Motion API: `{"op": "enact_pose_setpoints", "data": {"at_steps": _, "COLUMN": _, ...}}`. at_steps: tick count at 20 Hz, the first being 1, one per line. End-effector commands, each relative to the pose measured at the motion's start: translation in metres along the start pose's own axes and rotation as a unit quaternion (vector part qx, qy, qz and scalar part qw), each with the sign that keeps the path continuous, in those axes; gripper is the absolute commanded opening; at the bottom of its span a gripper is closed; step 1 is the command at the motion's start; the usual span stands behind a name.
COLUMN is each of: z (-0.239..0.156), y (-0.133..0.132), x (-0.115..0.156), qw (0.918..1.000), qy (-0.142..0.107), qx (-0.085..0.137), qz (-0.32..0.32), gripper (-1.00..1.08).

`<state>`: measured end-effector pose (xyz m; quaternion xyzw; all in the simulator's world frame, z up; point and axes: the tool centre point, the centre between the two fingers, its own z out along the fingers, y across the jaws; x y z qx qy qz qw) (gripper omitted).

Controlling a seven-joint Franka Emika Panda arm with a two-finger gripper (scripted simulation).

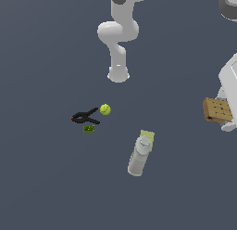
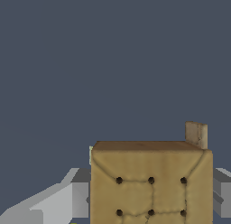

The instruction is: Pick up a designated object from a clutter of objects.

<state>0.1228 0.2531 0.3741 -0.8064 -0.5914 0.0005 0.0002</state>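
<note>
The designated object, a tan-brown square block (image 1: 217, 110) with a faint grid, hangs high at the exterior view's right edge, well away from the clutter of objects. My gripper (image 1: 221, 114) is shut on it, with white fingers (image 1: 228, 126) showing beside it. In the wrist view the block (image 2: 151, 182) fills the space between the grey fingers (image 2: 80, 198) on either side. The gripper (image 2: 151, 205) itself is partly cut off by the exterior view's right edge.
On the dark floor lie a yellow-green ball (image 1: 105, 109), a black clamp (image 1: 85, 117) with a red tip, and a small green piece (image 1: 89, 129). A grey bottle (image 1: 140, 154) with a pale-yellow base lies on its side. The arm's base (image 1: 118, 75) stands behind them.
</note>
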Motion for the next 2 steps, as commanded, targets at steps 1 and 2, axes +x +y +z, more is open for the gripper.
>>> {"op": "enact_pose_setpoints", "data": {"at_steps": 1, "z": -0.0014, "y": 0.0006, "x": 0.0008, "qw": 1.0, "qy": 0.0, "qx": 0.0, "qz": 0.0, "gripper": -1.0}}
{"op": "enact_pose_setpoints", "data": {"at_steps": 2, "z": -0.0015, "y": 0.0006, "x": 0.0008, "qw": 1.0, "qy": 0.0, "qx": 0.0, "qz": 0.0, "gripper": -1.0}}
